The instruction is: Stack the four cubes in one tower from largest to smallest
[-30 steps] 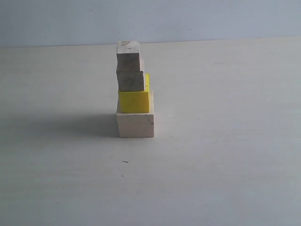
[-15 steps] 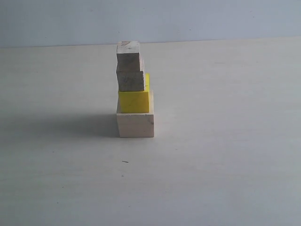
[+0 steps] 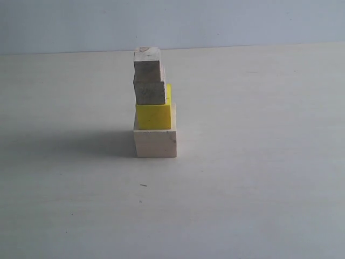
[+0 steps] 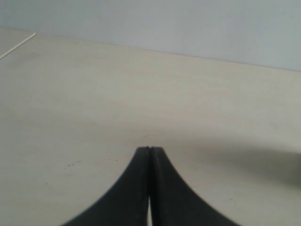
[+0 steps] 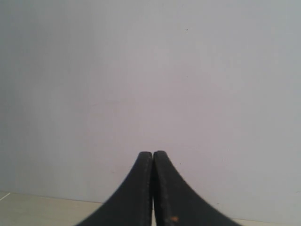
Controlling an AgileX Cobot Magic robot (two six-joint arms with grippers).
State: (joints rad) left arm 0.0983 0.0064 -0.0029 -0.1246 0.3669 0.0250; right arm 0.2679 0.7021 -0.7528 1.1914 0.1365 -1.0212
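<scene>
We see the tower [image 3: 153, 102] complete on the counter [image 3: 259, 162], beyond sight of our left end effector [image 4: 149, 149] and right end effector [image 5: 153, 153], both clenched empty; a jolt could topple its off-centre top cubes [image 3: 148, 73].

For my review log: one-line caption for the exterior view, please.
Four-cube tower on the table: large pale cube at the base, then yellow cube, small wooden cube, and top wooden cube.

The left gripper [image 4: 149, 149] is matte black, flaring in smooth curves from two blunt tips; the right gripper [image 5: 153, 154] alike, with a tiny orange speck.
</scene>
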